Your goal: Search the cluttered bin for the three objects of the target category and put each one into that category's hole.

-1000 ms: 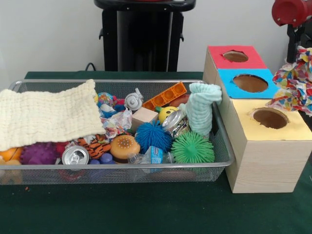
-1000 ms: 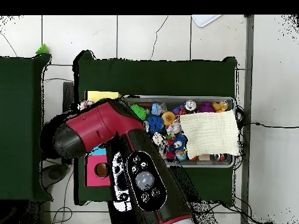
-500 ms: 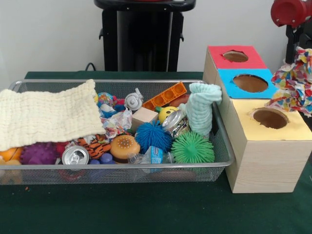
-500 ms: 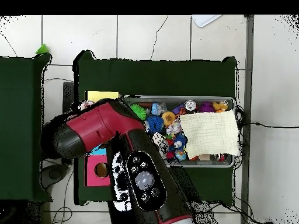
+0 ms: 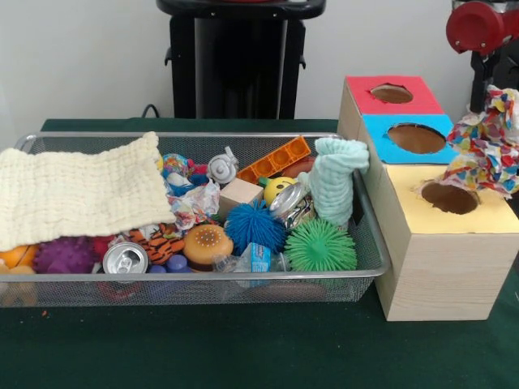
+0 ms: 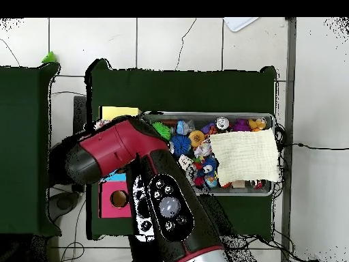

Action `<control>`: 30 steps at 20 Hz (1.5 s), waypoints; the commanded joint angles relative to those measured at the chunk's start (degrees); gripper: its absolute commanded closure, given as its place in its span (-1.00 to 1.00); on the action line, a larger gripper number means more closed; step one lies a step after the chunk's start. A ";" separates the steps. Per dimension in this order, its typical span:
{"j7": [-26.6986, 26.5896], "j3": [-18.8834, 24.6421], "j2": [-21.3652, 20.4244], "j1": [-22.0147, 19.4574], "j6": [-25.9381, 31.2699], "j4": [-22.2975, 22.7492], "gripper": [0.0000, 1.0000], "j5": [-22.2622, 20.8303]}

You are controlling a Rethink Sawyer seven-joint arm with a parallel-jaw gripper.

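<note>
A multicoloured patterned piece of crumpled paper hangs in the air at the right edge of the front view, just right of the yellow-topped hole (image 5: 449,197) and slightly over its rim. My gripper (image 5: 496,87) is above it, mostly hidden by the paper, and is shut on its top. In the overhead view the red arm (image 6: 123,147) covers the box, and a scrap of the paper (image 6: 99,124) shows beside the yellow top (image 6: 119,112). A cream knitted cloth (image 5: 77,190) drapes over the bin's left end. A mint cloth (image 5: 334,178) stands bunched at its right end.
The wire mesh bin (image 5: 203,285) holds spiky balls, a can, a wooden block, an orange tray piece and other toys. The wooden box also has a blue-topped hole (image 5: 416,138) and a red-topped hole (image 5: 392,93). The arm's red joint (image 5: 478,24) is at the top right.
The hanging patterned paper and the arm above it have shifted a little to the left, toward the yellow hole. The bin's contents have not moved.
</note>
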 commanded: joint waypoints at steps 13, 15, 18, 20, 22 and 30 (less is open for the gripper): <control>-6.29 0.12 2.44 -5.32 5.10 0.51 1.00 -3.38; -6.98 0.59 2.43 -5.74 5.59 0.31 1.00 -3.30; -7.51 1.12 2.52 -6.46 6.07 0.06 1.00 -3.17; -7.46 1.26 2.65 -6.79 5.72 0.45 1.00 -3.43; -7.19 1.22 3.04 -6.78 5.59 0.26 1.00 -3.72; -3.86 0.07 3.93 -4.86 4.68 0.07 1.00 -5.20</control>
